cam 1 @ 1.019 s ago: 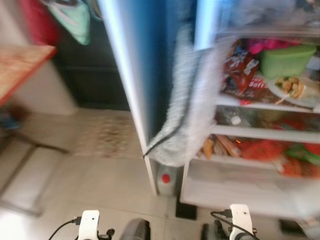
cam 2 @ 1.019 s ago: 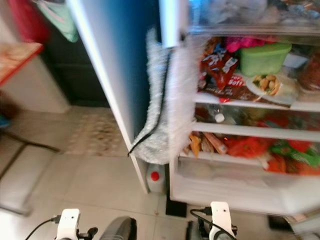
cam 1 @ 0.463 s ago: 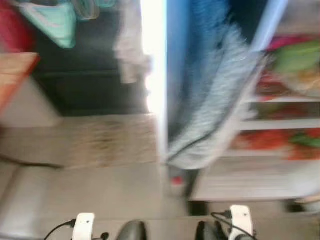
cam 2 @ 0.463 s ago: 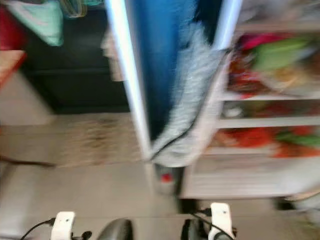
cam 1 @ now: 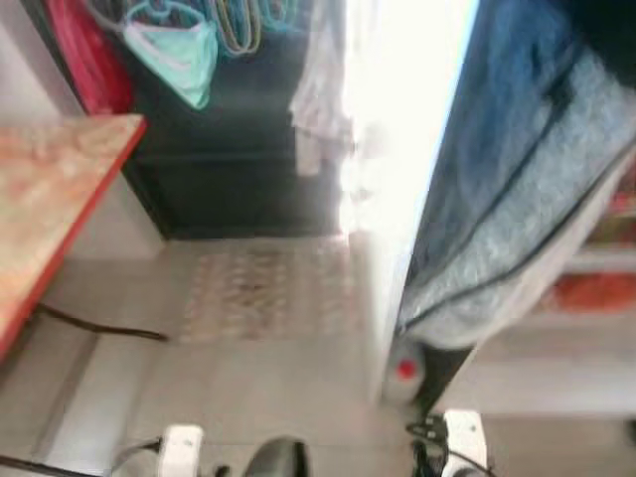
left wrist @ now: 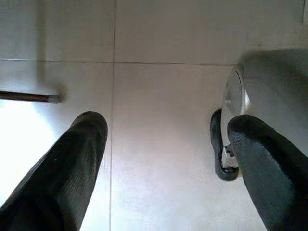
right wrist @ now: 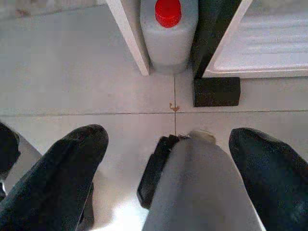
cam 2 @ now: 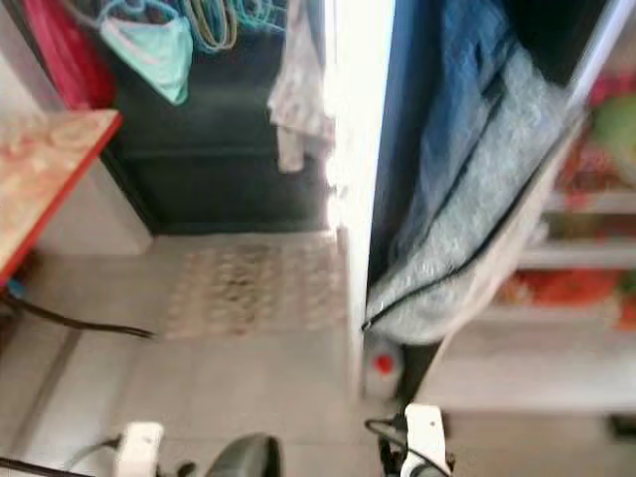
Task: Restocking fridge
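The open fridge door (cam 2: 360,149) is seen edge-on and overexposed, with a sheet of bubble wrap (cam 2: 467,238) draped over it and the blurred fridge shelves (cam 2: 586,258) of red and green food shown to its right. A plastic jug with a red cap (right wrist: 168,29) is stood on the tiled floor (right wrist: 72,72) at the foot of the door, and a red-edged worktop (cam 1: 50,209) and a patterned mat (cam 1: 263,293) are seen to the left. The left tool (left wrist: 163,159) and the right tool (right wrist: 168,168) are both held low over the floor with fingers apart and nothing in their grip.
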Available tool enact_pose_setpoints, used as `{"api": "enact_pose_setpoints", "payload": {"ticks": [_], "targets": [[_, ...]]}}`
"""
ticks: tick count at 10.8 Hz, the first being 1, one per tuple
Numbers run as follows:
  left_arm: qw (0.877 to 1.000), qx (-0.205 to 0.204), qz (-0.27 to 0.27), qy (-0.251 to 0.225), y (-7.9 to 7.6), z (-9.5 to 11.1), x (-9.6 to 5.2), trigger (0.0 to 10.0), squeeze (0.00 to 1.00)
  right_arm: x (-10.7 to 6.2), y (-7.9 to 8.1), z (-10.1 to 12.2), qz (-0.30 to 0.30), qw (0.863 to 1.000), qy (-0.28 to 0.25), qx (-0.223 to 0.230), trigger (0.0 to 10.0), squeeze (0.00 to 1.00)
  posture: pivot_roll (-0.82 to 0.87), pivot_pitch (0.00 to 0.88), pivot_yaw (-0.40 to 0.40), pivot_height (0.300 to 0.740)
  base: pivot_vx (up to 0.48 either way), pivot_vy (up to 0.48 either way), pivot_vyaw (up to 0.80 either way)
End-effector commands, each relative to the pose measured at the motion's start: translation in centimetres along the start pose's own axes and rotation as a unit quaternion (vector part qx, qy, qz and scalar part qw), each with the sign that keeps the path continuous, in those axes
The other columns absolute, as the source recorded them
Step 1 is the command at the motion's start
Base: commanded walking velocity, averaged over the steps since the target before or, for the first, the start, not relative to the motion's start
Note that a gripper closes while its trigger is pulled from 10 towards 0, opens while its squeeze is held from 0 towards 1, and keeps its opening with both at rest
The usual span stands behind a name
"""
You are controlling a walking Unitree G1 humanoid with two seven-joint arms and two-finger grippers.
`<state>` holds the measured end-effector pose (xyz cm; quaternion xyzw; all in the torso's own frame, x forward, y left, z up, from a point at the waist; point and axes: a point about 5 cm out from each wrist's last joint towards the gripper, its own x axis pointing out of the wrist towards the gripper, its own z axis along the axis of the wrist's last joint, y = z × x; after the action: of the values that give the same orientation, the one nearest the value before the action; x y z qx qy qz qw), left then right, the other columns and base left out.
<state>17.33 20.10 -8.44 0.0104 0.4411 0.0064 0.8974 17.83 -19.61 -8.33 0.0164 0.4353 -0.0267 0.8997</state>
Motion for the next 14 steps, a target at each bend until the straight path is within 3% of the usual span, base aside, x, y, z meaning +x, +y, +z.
{"api": "enact_pose_setpoints", "payload": {"ticks": [1,3,5,8,10,11,13,14], "targets": [[1.0,0.014,-0.006,0.013,-0.3,-0.7,-0.1,10.0,0.0,-0.4,-0.1,-1.8,-0.002,0.999,0.034,0.014,10.0,0.0,0.09,0.046,0.112,0.675,0.0,0.0,0.0],[1.0,0.01,-0.002,0.012,-0.8,-0.9,-0.1,10.0,0.0,-0.4,-0.1,-1.8,-0.001,0.999,0.036,0.016,10.0,0.0,0.09,0.061,0.111,0.71,0.0,0.0,0.0],[1.0,0.014,-0.009,0.017,-2.4,-1.1,0.0,10.0,0.0,-0.3,-0.2,-1.6,-0.003,0.999,0.034,0.018,10.0,0.0,0.08,0.069,0.105,0.74,0.0,0.0,0.0],[1.0,0.023,-0.013,0.012,-4.3,-0.3,0.3,10.0,0.0,-0.3,-0.7,-1.4,-0.012,0.999,0.037,0.005,10.0,0.0,0.07,0.046,0.086,0.74,0.0,0.0,0.0],[0.997,0.073,-0.025,0.016,-2.7,0.0,0.3,10.0,0.0,-0.3,-0.7,-1.1,-0.001,0.999,0.033,-0.014,10.0,0.0,0.07,0.029,0.087,0.74,0.0,0.0,0.0],[0.998,0.063,-0.02,0.007,-2.1,0.4,0.4,10.0,0.0,-0.2,-0.5,-0.7,0.017,0.998,0.028,-0.049,10.0,0.0,0.06,0.014,0.092,0.74,0.0,0.0,0.0],[0.996,0.09,-0.024,0.012,-0.4,-0.6,-0.1,10.0,0.0,-0.1,-0.4,-0.4,0.017,0.998,0.017,-0.055,10.0,0.0,0.05,0.0,0.087,0.74,0.0,0.0,0.0],[0.996,0.082,-0.016,0.007,0.2,-0.4,-0.2,10.0,0.0,-0.1,-0.4,-0.2,0.007,0.999,0.01,-0.052,10.0,0.0,0.06,0.0,0.097,0.74,0.0,0.0,0.0]]}}
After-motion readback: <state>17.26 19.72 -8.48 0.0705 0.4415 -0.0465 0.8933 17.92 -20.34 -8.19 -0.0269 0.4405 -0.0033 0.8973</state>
